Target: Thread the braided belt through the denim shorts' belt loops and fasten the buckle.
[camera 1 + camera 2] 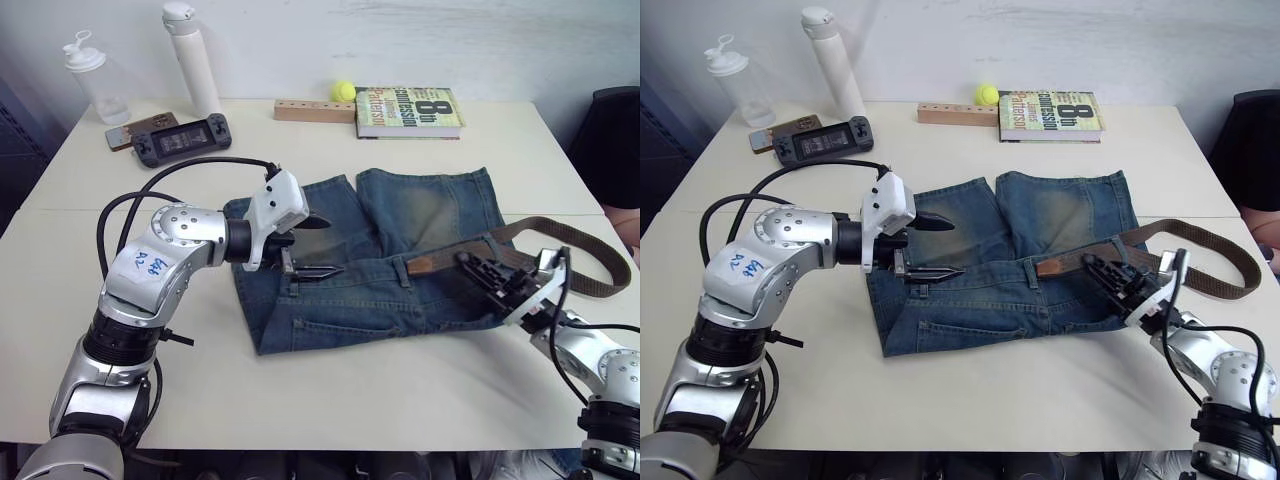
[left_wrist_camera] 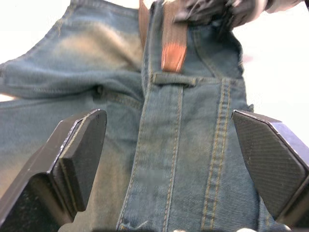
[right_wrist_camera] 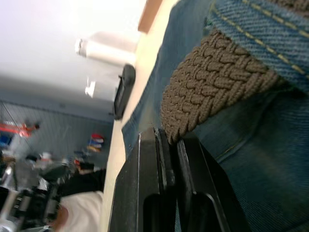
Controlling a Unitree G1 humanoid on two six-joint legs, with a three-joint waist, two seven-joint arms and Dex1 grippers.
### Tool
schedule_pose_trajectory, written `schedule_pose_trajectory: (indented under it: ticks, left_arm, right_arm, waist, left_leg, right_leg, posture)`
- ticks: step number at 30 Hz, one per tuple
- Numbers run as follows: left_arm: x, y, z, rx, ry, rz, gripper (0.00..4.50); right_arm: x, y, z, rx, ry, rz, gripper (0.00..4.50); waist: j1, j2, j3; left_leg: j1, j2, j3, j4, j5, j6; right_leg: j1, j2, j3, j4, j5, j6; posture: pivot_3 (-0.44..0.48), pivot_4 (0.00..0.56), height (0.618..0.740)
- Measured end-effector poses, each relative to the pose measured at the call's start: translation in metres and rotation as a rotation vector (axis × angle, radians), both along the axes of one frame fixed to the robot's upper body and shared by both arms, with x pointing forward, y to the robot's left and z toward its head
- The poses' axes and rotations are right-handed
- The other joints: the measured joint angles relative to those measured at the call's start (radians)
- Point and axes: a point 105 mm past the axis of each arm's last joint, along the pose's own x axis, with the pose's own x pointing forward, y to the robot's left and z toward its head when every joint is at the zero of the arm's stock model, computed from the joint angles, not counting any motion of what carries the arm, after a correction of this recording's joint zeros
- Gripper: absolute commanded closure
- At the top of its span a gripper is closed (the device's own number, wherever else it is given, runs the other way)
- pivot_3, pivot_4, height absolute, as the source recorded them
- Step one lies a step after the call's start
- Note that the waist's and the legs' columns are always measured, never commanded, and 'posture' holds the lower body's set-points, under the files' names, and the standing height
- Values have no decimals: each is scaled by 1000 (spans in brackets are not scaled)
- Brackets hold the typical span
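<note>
so you're early in the threading: the braided belt (image 1: 575, 250) has its tan leather tip (image 1: 422, 265) lying along the waistband of the denim shorts (image 1: 400, 250), past one belt loop (image 3: 260, 34) on your right side, and the next belt loop (image 2: 175, 79) sits just ahead of that tip. most of the strap loops off the shorts onto the white table (image 1: 400, 390), and i can't make out the buckle, so fastening is well off. your right gripper (image 1: 478, 268) has its fingers pressed together on the belt's coarse brown weave at the waistband. your left gripper (image 1: 318, 247) hovers with its jaws spread wide and nothing held, over the faded, tan-washed denim with its yellow double stitching.
</note>
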Motion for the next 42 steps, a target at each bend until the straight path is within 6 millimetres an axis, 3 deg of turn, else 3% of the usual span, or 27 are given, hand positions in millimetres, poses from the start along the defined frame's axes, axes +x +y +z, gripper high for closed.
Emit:
schedule_pose_trajectory:
  ticks: [6, 12, 22, 26, 31, 37, 42]
  left_arm:
    - [-4, 0, -4, 0, 8, -1, 0]
    - [-4, 1, -6, -2, 14, 13, 0]
    - [0, 5, -9, 3, 22, 55, 0]
    - [-1, 2, -10, -1, 23, 49, 0]
    - [-1, 0, -11, 1, 22, 38, 0]
    - [-1, 0, -11, 3, 18, 34, 0]
    - [-3, -5, -15, 14, 26, 12, 0]
  right_arm:
    - [1, 8, -5, -24, -18, 36, 4457]
    - [-4, 36, -9, 9, -31, 115, 4457]
    - [-11, 71, -14, -8, 7, 81, 4457]
    - [-11, 70, -23, -56, 80, 36, 2967]
    - [-12, 60, -19, -5, 110, -15, 665]
    - [-14, 10, -9, 1, 155, -194, 665]
    - [-12, 4, -6, 9, 157, -226, 665]
  waist:
    - [3, 0, 0]
    - [-3, 0, 0]
    - [-4, 0, 0]
    - [-3, 0, 0]
    - [0, 0, 0]
    - [15, -1, 0]
    - [14, -1, 0]
  left_leg:
    - [0, 0, 0, 0, 0, 0]
    - [0, 0, 0, -1, 0, 0]
    - [2, 1, 0, -6, 1, -3]
    - [3, 0, 0, -7, 2, -3]
    - [3, 0, 0, -7, 2, -3]
    - [2, -3, 0, -8, 3, -1]
    - [3, -2, 0, -11, 4, -2]
  right_leg:
    - [0, 0, 0, 0, 0, 0]
    - [0, 0, 0, 0, 0, 0]
    - [0, 1, 0, 0, 0, 0]
    - [0, 1, 0, 0, 0, 0]
    - [0, 0, 1, -1, 0, 0]
    - [0, -1, 1, -2, 0, 0]
    - [-1, -1, 1, -2, 0, 0]
  posture:
    - [0, 150, 738]
    - [0, 150, 738]
    - [0, 150, 738]
    - [0, 150, 738]
    - [0, 150, 738]
    - [0, 150, 738]
    - [0, 150, 738]
